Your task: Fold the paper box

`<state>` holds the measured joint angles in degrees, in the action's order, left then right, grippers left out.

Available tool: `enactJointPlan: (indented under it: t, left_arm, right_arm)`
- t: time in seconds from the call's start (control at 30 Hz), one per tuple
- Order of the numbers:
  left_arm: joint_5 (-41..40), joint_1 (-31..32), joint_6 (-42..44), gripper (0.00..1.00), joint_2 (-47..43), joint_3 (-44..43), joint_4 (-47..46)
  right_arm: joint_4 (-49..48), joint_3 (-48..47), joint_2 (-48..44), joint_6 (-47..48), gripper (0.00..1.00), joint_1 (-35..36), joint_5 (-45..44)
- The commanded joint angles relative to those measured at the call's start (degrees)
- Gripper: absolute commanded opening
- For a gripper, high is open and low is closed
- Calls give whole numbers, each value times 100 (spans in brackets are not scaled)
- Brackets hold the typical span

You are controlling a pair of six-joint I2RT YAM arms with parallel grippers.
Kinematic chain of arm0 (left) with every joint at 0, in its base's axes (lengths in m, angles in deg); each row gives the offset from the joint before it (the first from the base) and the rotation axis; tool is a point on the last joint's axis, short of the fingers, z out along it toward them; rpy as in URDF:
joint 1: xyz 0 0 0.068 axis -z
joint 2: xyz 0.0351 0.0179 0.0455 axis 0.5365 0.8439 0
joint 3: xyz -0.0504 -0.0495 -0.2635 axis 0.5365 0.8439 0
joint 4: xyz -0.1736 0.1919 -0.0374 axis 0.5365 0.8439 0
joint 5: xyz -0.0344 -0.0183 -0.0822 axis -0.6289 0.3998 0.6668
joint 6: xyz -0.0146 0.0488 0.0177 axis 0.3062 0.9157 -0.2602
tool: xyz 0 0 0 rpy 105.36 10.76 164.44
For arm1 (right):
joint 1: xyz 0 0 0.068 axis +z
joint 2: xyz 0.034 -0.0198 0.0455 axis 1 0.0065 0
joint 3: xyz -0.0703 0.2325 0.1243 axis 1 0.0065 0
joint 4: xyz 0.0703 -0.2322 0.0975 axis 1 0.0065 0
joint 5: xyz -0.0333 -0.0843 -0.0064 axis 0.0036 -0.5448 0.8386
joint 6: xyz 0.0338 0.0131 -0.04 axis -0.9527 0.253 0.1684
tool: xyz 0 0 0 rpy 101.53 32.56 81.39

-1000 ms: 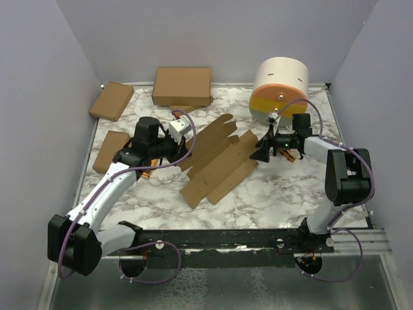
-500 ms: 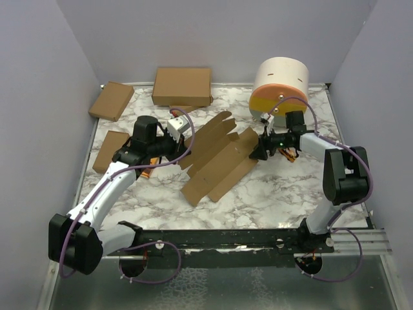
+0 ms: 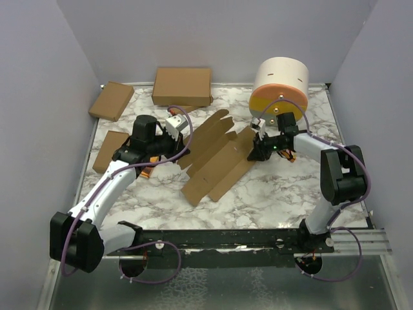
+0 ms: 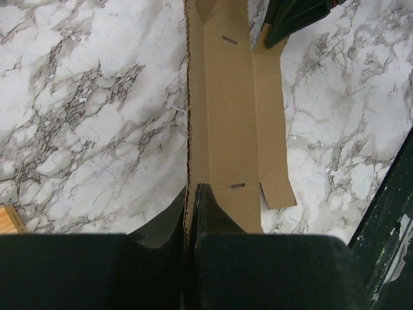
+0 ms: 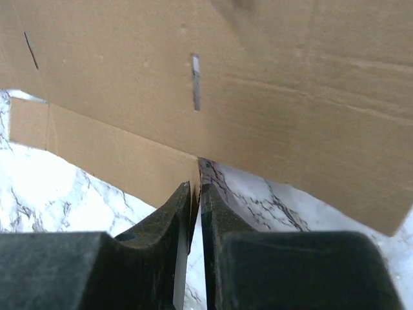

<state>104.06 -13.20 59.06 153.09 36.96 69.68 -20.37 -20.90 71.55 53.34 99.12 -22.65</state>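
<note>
The paper box [image 3: 216, 161] is a flat brown die-cut sheet with flaps and slots, lying slantwise mid-table. My left gripper [image 3: 181, 139] is shut on its left edge; the left wrist view shows the sheet [image 4: 226, 116] running away from the pinched edge between the left gripper [image 4: 191, 189] jaws. My right gripper [image 3: 257, 151] is shut on the sheet's right flap edge. In the right wrist view the right gripper [image 5: 196, 186] holds the thin flap edge between its jaws, with the sheet [image 5: 258, 77] raised above the marble. The right gripper [image 4: 292, 15] also shows dark at the sheet's far end.
A wide brown carton [image 3: 182, 86] stands at the back. Two smaller brown cartons [image 3: 111, 100] [image 3: 110, 150] lie at the left. A white and orange cylinder [image 3: 279, 87] stands at the back right, just behind the right arm. Grey walls close in three sides.
My right gripper has moved left onto the sheet's right flap and closed on it. The left gripper has kept its hold and barely moved.
</note>
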Motion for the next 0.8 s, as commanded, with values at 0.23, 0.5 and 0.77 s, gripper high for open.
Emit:
enactJointPlan:
  t: [0.23, 0.5, 0.77]
  left_arm:
    - [-4, -77, -831, 0, 241, -103, -249]
    - [-100, -92, -1150, 0, 272, -29, -356]
    - [-10, -129, -732, 0, 119, 15, -165]
  right_arm:
    - [-360, -105, -434, 286, 9, 1608, -2913]
    - [-441, -128, -265, 136, 25, 2266, -3415]
    - [129, -380, -923, 74, 56, 1617, -1156]
